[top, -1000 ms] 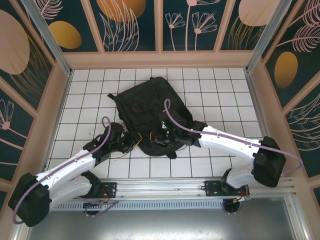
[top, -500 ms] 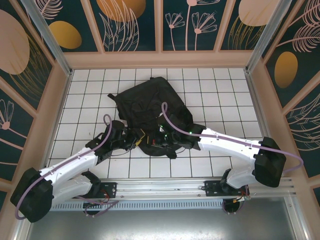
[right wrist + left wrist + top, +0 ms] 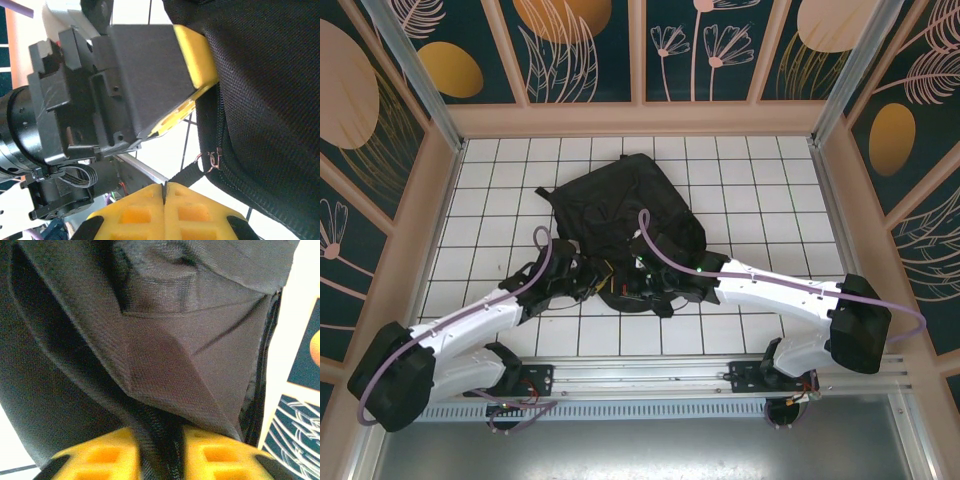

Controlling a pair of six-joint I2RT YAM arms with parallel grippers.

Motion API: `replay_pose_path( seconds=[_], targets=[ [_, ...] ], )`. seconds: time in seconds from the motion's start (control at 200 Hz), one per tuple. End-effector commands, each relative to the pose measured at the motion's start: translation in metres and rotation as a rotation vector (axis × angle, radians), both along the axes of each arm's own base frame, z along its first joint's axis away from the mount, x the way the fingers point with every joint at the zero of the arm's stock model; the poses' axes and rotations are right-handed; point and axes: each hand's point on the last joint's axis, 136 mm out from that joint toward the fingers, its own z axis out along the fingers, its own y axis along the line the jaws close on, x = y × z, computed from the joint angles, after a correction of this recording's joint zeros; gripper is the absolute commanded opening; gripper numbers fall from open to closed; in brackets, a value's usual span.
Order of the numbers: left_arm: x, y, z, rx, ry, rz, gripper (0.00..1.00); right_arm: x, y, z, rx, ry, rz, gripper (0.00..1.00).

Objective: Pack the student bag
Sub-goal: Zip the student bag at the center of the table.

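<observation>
The student bag (image 3: 620, 205), a large black backpack, lies flat in the middle of the white tiled table (image 3: 760, 180). My left gripper (image 3: 588, 283) is at its near-left edge. In the left wrist view my left gripper (image 3: 159, 442) has its yellow fingers (image 3: 100, 455) pressed on a black zippered fabric edge (image 3: 157, 425) of the bag. My right gripper (image 3: 645, 281) is at the bag's near edge. In the right wrist view my right gripper (image 3: 164, 187) is shut on the black zipper pull strap (image 3: 187, 174), which runs to a metal slider (image 3: 212, 160) on the zipper.
The left gripper's black body (image 3: 135, 75) and yellow finger (image 3: 195, 55) are close in front of the right wrist camera. A metal rail (image 3: 650, 375) runs along the table's near edge. Framed patterned walls (image 3: 640, 50) close in the other sides.
My left arm has moved slightly right at the bag's near edge, and its jaws are closing on the fabric. My right gripper has shifted slightly left, still pinching the strap.
</observation>
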Motion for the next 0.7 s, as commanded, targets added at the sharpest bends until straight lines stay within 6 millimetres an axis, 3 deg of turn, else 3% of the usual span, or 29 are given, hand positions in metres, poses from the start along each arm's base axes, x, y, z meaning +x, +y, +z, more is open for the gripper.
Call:
replay_pose_path(
  seconds=[0.0, 0.03, 0.19, 0.39, 0.696],
  targets=[
    [0.009, -0.005, 0.014, 0.022, -0.067, -0.023, 0.06, -0.005, 0.007, 0.025, 0.065, -0.044, 0.029, 0.00],
    [0.009, -0.002, 0.014, 0.048, -0.075, -0.022, 0.00, -0.004, 0.004, 0.023, 0.051, -0.043, 0.020, 0.00],
    [0.010, 0.015, 0.020, 0.156, -0.123, -0.012, 0.00, 0.002, -0.014, 0.014, -0.047, -0.033, -0.042, 0.00],
    [0.006, 0.036, 0.011, 0.273, -0.124, -0.004, 0.00, 0.004, -0.032, 0.022, -0.075, -0.038, -0.097, 0.00],
    [0.011, 0.051, 0.016, 0.340, -0.149, 0.023, 0.00, 0.000, -0.049, 0.021, -0.068, -0.015, -0.125, 0.00]
  ],
)
